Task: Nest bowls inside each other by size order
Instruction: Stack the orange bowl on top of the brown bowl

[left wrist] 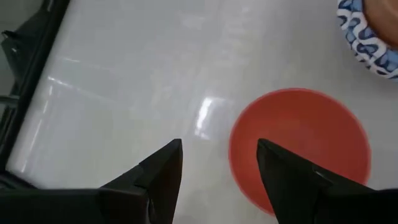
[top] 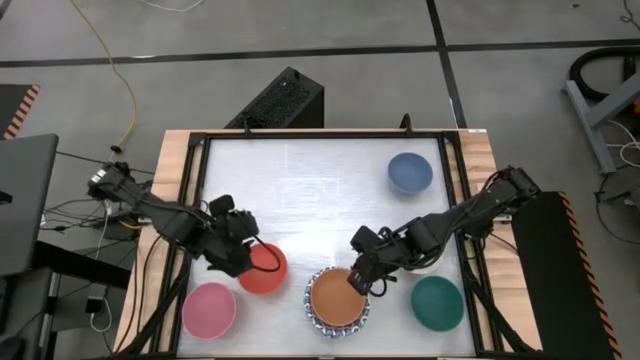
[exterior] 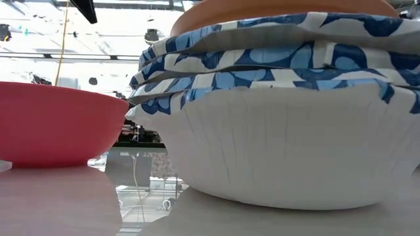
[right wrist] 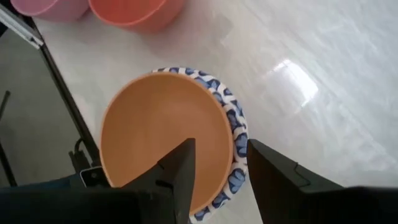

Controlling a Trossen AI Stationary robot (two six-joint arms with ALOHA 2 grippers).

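Observation:
An orange bowl point(top: 337, 298) sits nested on top of a stack of white bowls with blue patterned rims point(top: 313, 312), at the table's near middle. My right gripper point(right wrist: 219, 152) is open over this stack's right rim, one finger above the orange bowl's inside, the other outside the patterned rim point(right wrist: 236, 127). A red bowl point(top: 266, 270) rests on its base left of the stack. My left gripper point(left wrist: 219, 149) is open at its left rim, one finger over the bowl point(left wrist: 298, 149), one outside. A cream bowl shows partly under my right arm.
A pink bowl point(top: 209, 308) stands at the near left, a teal bowl point(top: 437, 303) at the near right, and a blue bowl point(top: 410, 172) at the far right. A black frame point(top: 200, 200) edges the white table. The table's far left part is bare.

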